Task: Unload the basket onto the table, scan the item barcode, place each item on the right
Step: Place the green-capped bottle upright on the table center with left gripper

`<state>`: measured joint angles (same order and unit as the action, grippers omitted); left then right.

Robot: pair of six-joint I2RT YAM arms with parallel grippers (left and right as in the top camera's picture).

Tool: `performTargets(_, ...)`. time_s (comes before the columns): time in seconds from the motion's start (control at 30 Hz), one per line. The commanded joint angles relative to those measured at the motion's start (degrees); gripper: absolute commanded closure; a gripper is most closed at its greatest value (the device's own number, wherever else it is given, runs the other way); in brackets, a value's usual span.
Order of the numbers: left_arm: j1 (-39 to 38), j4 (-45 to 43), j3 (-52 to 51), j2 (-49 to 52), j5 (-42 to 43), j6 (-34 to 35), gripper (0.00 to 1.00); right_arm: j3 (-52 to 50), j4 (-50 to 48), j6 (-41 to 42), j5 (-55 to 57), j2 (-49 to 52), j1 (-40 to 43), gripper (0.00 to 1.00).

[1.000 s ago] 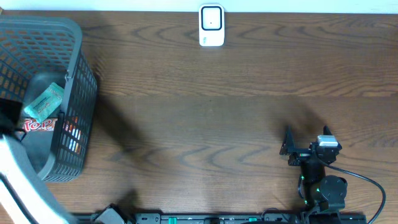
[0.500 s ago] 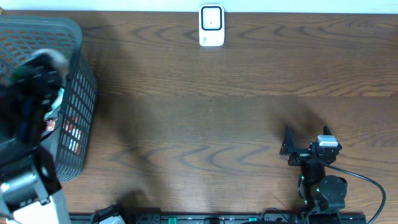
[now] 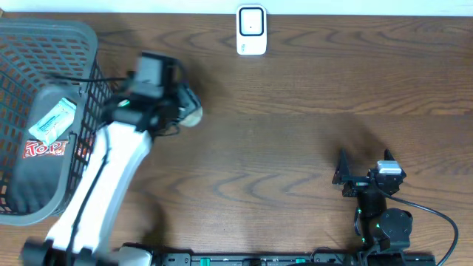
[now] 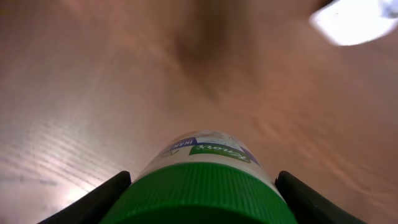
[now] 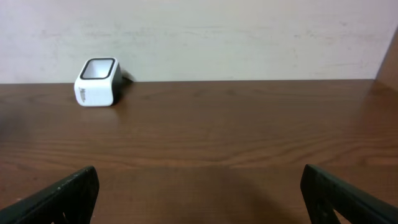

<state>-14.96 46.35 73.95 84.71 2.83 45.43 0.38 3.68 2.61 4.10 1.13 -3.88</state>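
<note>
Left gripper (image 3: 176,103) clamps the green-capped Knorr jar (image 4: 200,180) by its cap end, beside the basket (image 3: 44,33), apparently off the table (image 3: 295,148) (scanner (image 3: 251,30) well apart). I judge it rigid, light, slick-sided; I would take it at the cap. Right gripper (image 3: 364,164) spread, empty.

The jar (image 4: 199,186) — cropped at bottom.

Dark wood-grain bench (image 5: 236,143) runs out ahead of the right pincer (image 5: 199,202); beyond its far edge, a plain pale wall (image 5: 249,37), evenly lit.
</note>
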Motion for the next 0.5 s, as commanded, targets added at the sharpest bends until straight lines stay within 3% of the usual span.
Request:
performTargets(0.0, -3.26, -0.59, 0.90, 6.78, -6.60, 11.04, 0.30, -0.07, 0.22, 0.74, 0.09, 0.02, -0.24, 0.01)
performTargets(0.27, -7.89, -1.62, 0.90, 19.10, -12.79, 26.95, 0.30, -0.07, 0.22, 0.74, 0.11, 0.02, -0.24, 0.01)
performTargets(0.47, -10.12, -1.46, 0.90, 23.58, -16.92, 28.11, 0.30, -0.07, 0.22, 0.74, 0.11, 0.02, -0.24, 0.01)
